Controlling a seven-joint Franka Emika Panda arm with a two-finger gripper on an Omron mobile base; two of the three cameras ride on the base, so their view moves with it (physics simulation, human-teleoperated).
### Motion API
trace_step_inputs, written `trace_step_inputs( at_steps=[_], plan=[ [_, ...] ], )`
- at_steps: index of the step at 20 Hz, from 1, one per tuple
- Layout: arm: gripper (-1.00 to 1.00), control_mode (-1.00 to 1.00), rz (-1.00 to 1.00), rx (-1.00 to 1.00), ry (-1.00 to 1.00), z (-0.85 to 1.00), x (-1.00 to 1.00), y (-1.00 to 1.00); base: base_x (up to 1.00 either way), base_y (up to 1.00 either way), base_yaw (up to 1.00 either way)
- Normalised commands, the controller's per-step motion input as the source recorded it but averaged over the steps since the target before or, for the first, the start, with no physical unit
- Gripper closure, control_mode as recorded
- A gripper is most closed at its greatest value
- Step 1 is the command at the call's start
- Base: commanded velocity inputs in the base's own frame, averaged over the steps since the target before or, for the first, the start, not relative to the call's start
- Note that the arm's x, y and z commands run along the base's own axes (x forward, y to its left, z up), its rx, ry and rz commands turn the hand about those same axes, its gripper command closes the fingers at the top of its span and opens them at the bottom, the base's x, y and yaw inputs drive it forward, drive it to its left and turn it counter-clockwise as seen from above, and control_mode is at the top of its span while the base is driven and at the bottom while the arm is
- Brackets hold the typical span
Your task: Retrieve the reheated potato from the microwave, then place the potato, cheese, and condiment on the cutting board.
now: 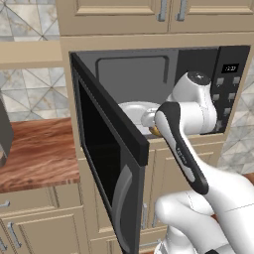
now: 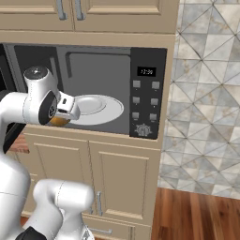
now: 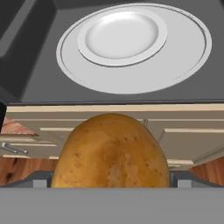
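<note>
You get flat, even rendered light with no glare or blur; the microwave (image 1: pixel 149 79) cavity ahead of the hand is dim, and the potato (image 3: pixel 111 153) below it is sharp.

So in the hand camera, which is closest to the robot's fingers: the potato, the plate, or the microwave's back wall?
1. Potato, right between the fingers.
2. Plate, on the round tray inside the microwave, beyond the potato.
3. Back wall, farthest, behind the plate.

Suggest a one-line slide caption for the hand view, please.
The end effector holds the potato just outside the open microwave, its white plate left bare.
</note>
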Motion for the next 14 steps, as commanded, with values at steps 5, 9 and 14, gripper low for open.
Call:
trace_step_inputs(
  at_steps=[5,9,14],
  plan=[
    [1.0,-1.0,0.0,0.0,0.0,0.0,0.0,0.0,0.0,0.0,0.0],
    [1.0,1.0,0.0,0.0,0.0,0.0,0.0,0.0,0.0,0.0,0.0],
    [1.0,1.0,0.0,0.0,0.0,0.0,0.0,0.0,0.0,0.0,0.0]
  ],
)
